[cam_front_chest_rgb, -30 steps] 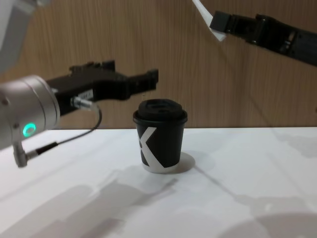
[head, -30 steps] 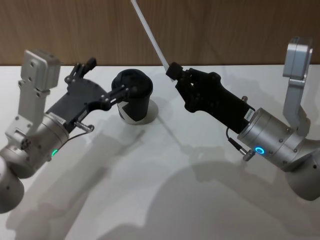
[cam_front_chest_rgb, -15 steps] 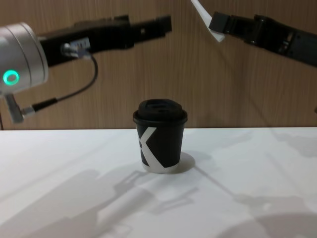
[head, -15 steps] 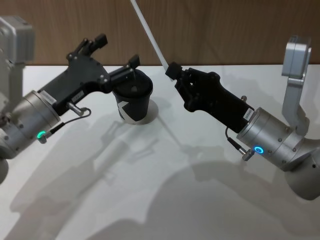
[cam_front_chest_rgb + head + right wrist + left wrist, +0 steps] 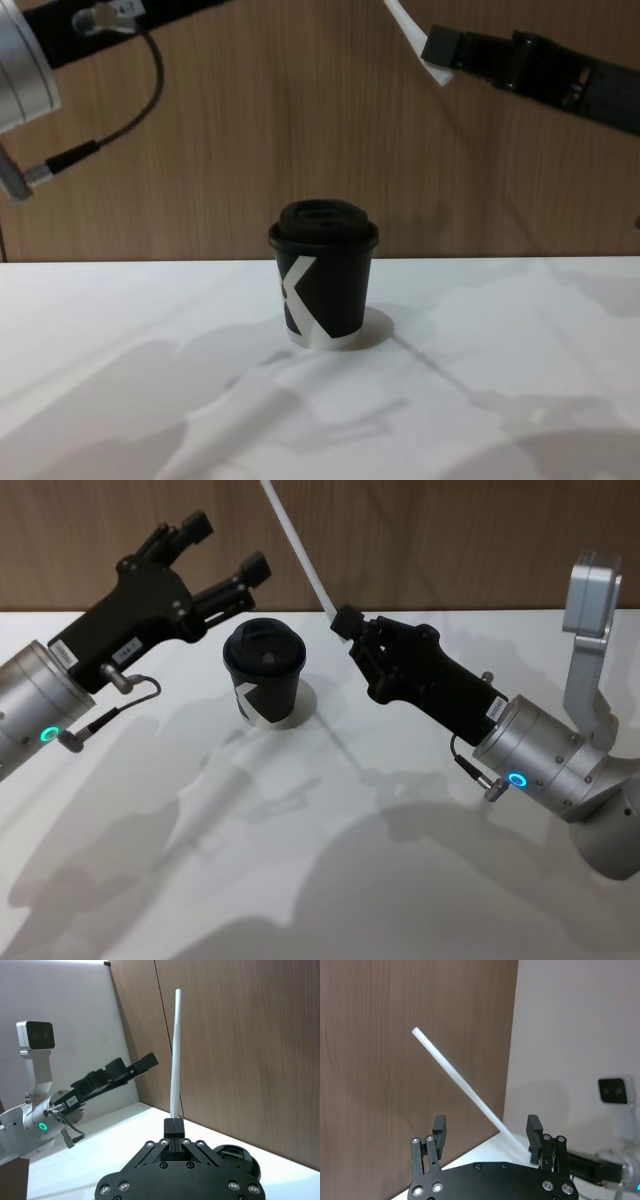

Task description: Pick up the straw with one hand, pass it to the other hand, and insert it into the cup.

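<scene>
Right tool (image 5: 343, 622) is clamped on the straw (image 5: 300, 550) near its lower end, held tilted in the air to the right of the cup (image 5: 265, 675) on the worktop (image 5: 350, 880). Left tool (image 5: 225, 548) is open and raised nearby. Risk: the left tool closes off-line and knocks the thin straw askew or drops it.

The straw (image 5: 300, 550) is cut off at the top edge (head and chest views alike). Its gripped stretch is concealed within the right hand (image 5: 343, 623). In the right wrist view, the cup (image 5: 235, 1156) is partly hidden behind that hand.
</scene>
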